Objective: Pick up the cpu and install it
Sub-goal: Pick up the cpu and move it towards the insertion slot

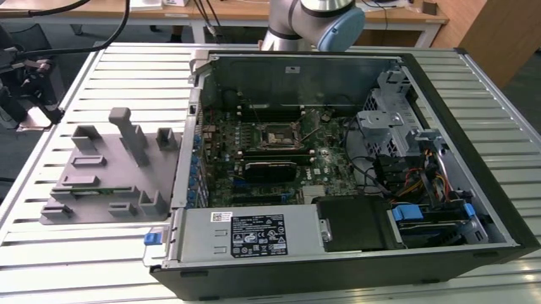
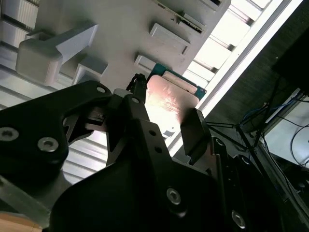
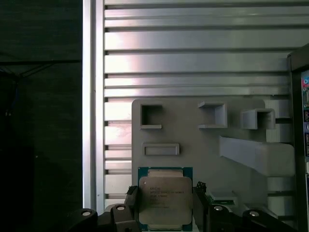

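Jaws: clenched on the cpu (image 3: 165,195); I see a finger (image 2: 193,128) on each of two opposite edges in both wrist views.
Gripper (image 3: 165,202): hangs over the grey fixture (image 3: 193,145).
Cpu: metal top faces the first wrist camera, green edge showing.
Fixture: on the slatted table (image 3: 193,63), at the exterior view's left of the open computer case (image 1: 498,190).
Socket (image 1: 277,135): mid-motherboard, inside the case.

slatted aluminium table (image 1: 85,253); wooden desks (image 1: 245,11) behind, wooden panel (image 1: 498,31) beside them.
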{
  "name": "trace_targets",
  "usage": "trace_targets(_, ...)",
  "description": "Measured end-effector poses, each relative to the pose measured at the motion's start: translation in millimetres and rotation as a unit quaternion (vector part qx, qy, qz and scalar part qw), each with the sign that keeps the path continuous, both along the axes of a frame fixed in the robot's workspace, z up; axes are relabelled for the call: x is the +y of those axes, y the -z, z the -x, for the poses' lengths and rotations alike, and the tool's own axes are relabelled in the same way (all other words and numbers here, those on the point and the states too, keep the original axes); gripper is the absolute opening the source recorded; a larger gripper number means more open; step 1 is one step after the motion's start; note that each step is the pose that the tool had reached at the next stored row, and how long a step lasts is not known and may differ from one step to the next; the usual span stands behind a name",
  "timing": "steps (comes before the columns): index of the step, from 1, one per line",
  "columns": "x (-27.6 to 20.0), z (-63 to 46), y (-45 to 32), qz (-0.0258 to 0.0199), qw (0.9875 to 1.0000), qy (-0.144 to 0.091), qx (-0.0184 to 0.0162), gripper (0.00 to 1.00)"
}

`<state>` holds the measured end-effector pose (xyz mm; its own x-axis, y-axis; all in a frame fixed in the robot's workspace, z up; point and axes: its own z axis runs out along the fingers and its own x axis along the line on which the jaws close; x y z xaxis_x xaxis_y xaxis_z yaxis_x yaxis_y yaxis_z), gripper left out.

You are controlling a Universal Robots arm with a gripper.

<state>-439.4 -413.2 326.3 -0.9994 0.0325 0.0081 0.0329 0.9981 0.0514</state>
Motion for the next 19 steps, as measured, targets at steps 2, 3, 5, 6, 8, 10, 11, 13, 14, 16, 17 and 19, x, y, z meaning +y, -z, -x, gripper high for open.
trace_targets(2,0.0,0.0,-0.5,0.0000,1.0000,0.000,0.0001,0.53)
trace_targets(3,0.0,0.0,-0.7,0.0000,1.0000,0.000,0.0000,0.53)
trace_targets(5,0.0,0.0,-1.7,0.0001,1.0000,0.000,0.0002,0.53)
trace_targets(6,0.0,0.0,-2.3,0.0000,1.0000,0.000,0.0001,0.53)
trace_targets(8,0.0,0.0,-3.8,0.0000,1.0000,0.000,0.0001,0.53)
trace_targets(10,0.0,0.0,-5.1,0.0000,1.0000,0.000,0.0000,0.53)
trace_targets(11,0.0,0.0,-5.6,0.0000,1.0000,0.000,0.0000,0.53)
trace_targets(13,0.0,0.0,-6.8,0.0000,1.0000,0.000,0.0000,0.53)
trace_targets(14,0.0,0.0,-7.5,0.0000,1.0000,0.000,0.0000,0.53)
trace_targets(16,0.0,0.0,-8.9,0.0000,1.0000,0.000,0.0001,0.53)
trace_targets(17,0.0,0.0,-9.7,0.0000,1.0000,0.000,0.0001,0.53)
trace_targets(19,0.0,0.0,-11.4,0.0000,1.0000,0.000,0.0001,0.53)
